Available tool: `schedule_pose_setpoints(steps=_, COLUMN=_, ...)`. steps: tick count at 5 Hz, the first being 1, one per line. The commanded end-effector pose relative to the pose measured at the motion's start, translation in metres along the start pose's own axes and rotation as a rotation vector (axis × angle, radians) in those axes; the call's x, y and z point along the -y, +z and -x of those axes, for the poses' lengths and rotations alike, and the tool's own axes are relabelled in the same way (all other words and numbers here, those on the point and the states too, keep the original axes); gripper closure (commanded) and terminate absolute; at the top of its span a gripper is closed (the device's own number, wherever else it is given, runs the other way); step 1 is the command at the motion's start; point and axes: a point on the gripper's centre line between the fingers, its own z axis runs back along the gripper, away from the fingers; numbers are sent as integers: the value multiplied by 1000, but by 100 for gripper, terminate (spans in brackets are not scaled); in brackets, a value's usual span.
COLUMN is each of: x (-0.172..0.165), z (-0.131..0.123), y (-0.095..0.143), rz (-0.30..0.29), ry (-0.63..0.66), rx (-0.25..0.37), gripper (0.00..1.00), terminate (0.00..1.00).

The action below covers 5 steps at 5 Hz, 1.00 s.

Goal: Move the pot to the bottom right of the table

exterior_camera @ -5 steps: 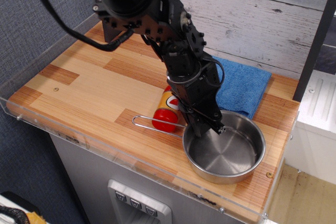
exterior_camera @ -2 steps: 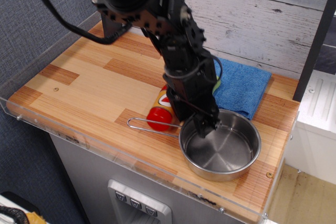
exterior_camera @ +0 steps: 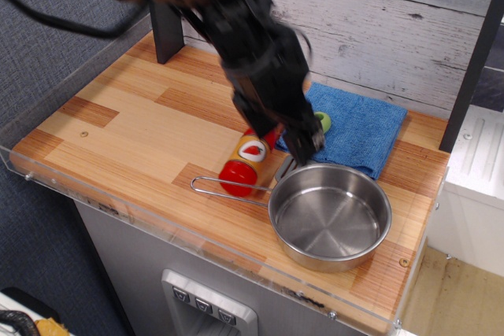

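Observation:
The pot [exterior_camera: 331, 218], a shallow shiny steel pan, stands on the table [exterior_camera: 118, 120] near its front right corner. Its thin wire handle [exterior_camera: 228, 192] points left. My gripper [exterior_camera: 304, 145] is blurred with motion. It hangs just above the pot's far left rim, clear of it, and holds nothing. Its jaws are wide open. The dark arm rises from it to the upper left.
A red bottle [exterior_camera: 248, 159] lies right beside the pot's handle and left rim. A blue cloth [exterior_camera: 362, 131] lies behind the pot, with a small green thing [exterior_camera: 323, 122] on it. A clear acrylic rim [exterior_camera: 157, 218] edges the table front.
My gripper was down at the pot's left rim, moving the pot slightly left. Now it has let go and risen up and back; the pot stays put.

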Motion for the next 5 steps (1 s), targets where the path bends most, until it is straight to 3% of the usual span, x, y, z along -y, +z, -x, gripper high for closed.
schedule_pose_setpoints(steps=1, x=-19, z=-7, y=82, rz=-91, ry=24, rx=220, gripper=0, terminate=0)
schedule_pose_setpoints(steps=2, x=-24, z=-5, y=106, rz=-144, ry=36, rx=271, gripper=0, terminate=0)
schedule_pose_setpoints(steps=4, x=-29, z=0, y=117, rz=-163, ry=73, rx=303, gripper=0, terminate=0)
schedule_pose_setpoints(steps=5, x=-29, z=0, y=117, rz=-163, ry=73, rx=303, gripper=0, terminate=100)
